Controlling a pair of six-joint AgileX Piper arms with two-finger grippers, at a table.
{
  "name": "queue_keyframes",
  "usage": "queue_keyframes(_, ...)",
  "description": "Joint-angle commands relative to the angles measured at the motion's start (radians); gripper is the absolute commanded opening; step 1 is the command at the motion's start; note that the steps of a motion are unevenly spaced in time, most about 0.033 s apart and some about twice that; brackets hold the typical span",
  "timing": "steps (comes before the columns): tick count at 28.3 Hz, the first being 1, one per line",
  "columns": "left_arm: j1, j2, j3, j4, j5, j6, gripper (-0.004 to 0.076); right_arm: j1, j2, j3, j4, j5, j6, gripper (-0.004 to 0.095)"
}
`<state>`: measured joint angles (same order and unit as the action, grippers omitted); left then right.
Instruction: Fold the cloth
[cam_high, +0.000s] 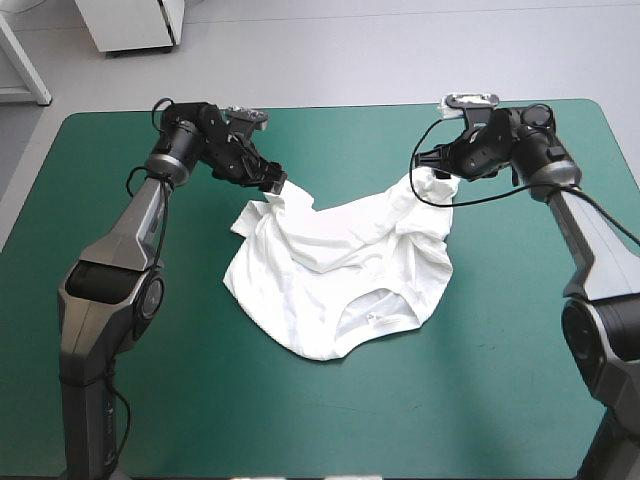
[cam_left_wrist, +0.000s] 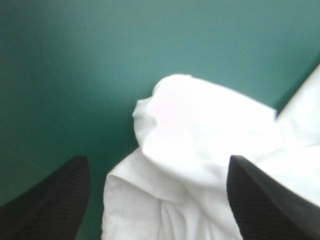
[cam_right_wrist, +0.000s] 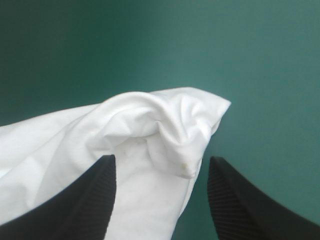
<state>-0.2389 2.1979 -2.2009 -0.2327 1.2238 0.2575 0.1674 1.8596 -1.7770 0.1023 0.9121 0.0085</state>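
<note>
The white T-shirt (cam_high: 340, 270) lies crumpled at the middle of the table, its neck opening toward the front edge. My left gripper (cam_high: 272, 183) is at the shirt's far left corner. In the left wrist view it (cam_left_wrist: 160, 200) stands open, with a bunched fold of the T-shirt (cam_left_wrist: 200, 130) between and ahead of its fingers. My right gripper (cam_high: 432, 168) is at the far right corner. It (cam_right_wrist: 160, 172) is open too, and a puckered tip of the T-shirt (cam_right_wrist: 140, 125) lies below its fingers.
The teal-green cover (cam_high: 500, 380) shows bare on every side of the shirt. The table's far edge (cam_high: 330, 108) runs a short way behind both grippers.
</note>
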Motion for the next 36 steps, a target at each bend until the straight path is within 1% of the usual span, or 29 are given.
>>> queue_keyframes(1,-0.001,-0.148,-0.09,-0.012,0.066,0.009,0.0487,-0.005,-0.155,-0.034,-0.01,-0.012,-0.022,0.0507)
queue_keyframes(3,-0.001,-0.196,-0.087,-0.01,0.066,0.009,0.0471,-0.005,-0.201,-0.034,-0.012,0.016,-0.022,0.0507)
queue_keyframes(9,-0.002,-0.342,-0.022,-0.014,0.066,-0.021,0.047,-0.005,-0.331,-0.034,-0.014,0.093,-0.024,0.0507)
queue_keyframes(13,-0.042,-0.465,0.16,0.002,0.066,-0.02,0.046,-0.005,-0.403,-0.034,-0.008,0.152,-0.029,0.0507)
queue_keyframes(16,-0.099,-0.549,0.326,0.065,0.066,-0.013,0.0441,-0.005,-0.441,-0.034,-0.003,0.223,-0.029,0.0507)
queue_keyframes(19,-0.151,-0.614,0.447,0.132,0.066,-0.013,0.044,-0.005,-0.464,-0.034,-0.003,0.282,-0.029,0.0507)
queue_keyframes(21,-0.171,-0.639,0.505,0.141,0.065,-0.013,0.044,-0.005,-0.471,-0.034,-0.001,0.303,-0.029,0.0507)
queue_keyframes(23,-0.171,-0.639,0.543,0.148,0.065,-0.039,0.044,-0.005,-0.473,-0.034,-0.001,0.305,-0.029,0.0507)
queue_keyframes(25,-0.171,-0.618,0.573,0.215,0.065,-0.086,0.044,-0.005,-0.473,-0.034,0.001,0.305,-0.025,0.0507)
queue_keyframes(28,-0.171,-0.572,0.592,0.246,0.062,-0.088,0.044,-0.005,-0.473,-0.034,0.008,0.303,-0.025,0.0507)
queue_keyframes(32,-0.171,-0.473,0.593,0.233,0.044,-0.088,0.044,-0.005,-0.473,-0.034,0.013,0.301,-0.025,0.0507)
queue_keyframes(34,-0.171,-0.409,0.593,0.257,0.003,-0.088,0.044,-0.005,-0.473,-0.034,0.029,0.305,-0.025,0.0507)
queue_keyframes(36,-0.161,-0.354,0.593,0.256,0.004,-0.092,0.044,-0.005,-0.473,-0.032,0.035,0.305,-0.025,0.0507)
